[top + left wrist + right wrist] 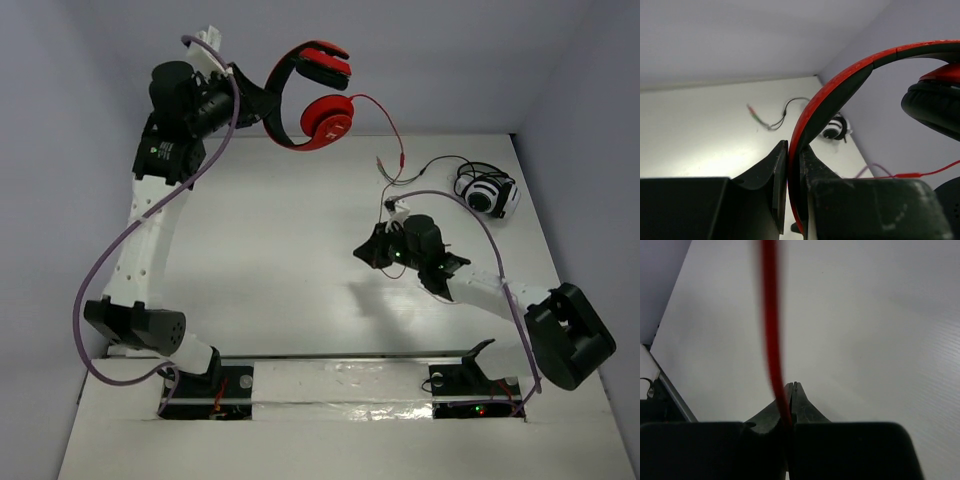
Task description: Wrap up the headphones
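Headphones (325, 120): 1 red pair, L claw (788, 152); cable (771, 330), R claw (791, 387); 1 white pair (487, 192).

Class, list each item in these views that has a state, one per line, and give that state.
red headphones: in the air, held by the headband.
red cable: trailing from an earcup, pinched lower down.
left gripper: shut on red headphones.
right gripper: shut on red cable.
white headphones: lying on the table, untouched.
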Action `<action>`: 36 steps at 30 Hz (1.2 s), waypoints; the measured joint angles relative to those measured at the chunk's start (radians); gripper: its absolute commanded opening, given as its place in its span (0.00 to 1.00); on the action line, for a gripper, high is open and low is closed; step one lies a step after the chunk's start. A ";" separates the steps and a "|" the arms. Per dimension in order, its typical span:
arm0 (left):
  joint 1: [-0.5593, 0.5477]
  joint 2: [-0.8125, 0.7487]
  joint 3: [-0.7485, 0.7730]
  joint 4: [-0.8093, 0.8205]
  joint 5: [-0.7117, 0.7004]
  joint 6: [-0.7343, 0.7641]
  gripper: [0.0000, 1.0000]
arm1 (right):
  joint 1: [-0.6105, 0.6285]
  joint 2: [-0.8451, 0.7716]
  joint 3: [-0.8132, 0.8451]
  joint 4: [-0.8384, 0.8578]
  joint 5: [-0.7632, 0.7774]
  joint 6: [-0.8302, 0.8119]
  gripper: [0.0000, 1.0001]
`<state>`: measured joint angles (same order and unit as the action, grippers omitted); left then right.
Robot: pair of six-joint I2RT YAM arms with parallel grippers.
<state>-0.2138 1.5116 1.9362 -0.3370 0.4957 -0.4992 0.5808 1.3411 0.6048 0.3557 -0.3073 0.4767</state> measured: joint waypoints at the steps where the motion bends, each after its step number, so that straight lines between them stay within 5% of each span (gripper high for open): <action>1: 0.000 0.000 -0.049 0.014 -0.013 -0.007 0.00 | 0.004 -0.017 0.007 -0.043 0.026 0.002 0.00; 13: -0.010 -0.075 -0.670 0.161 -0.350 -0.101 0.00 | 0.037 -0.051 0.206 -0.558 0.382 0.057 0.00; 22: -0.021 -0.239 -0.725 0.264 -0.509 -0.116 0.00 | 0.204 0.046 0.357 -0.704 0.453 0.061 0.00; 29: -0.123 -0.211 -0.785 0.308 -0.625 -0.113 0.00 | 0.419 0.164 0.522 -0.791 0.452 0.035 0.00; 36: -0.204 -0.169 -0.832 0.294 -0.725 -0.086 0.00 | 0.499 0.152 0.664 -0.904 0.487 -0.002 0.00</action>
<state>-0.4183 1.3422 1.1046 -0.0425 -0.2291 -0.5854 1.0798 1.4933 1.2690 -0.5488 0.1795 0.4747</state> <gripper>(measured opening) 0.076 0.013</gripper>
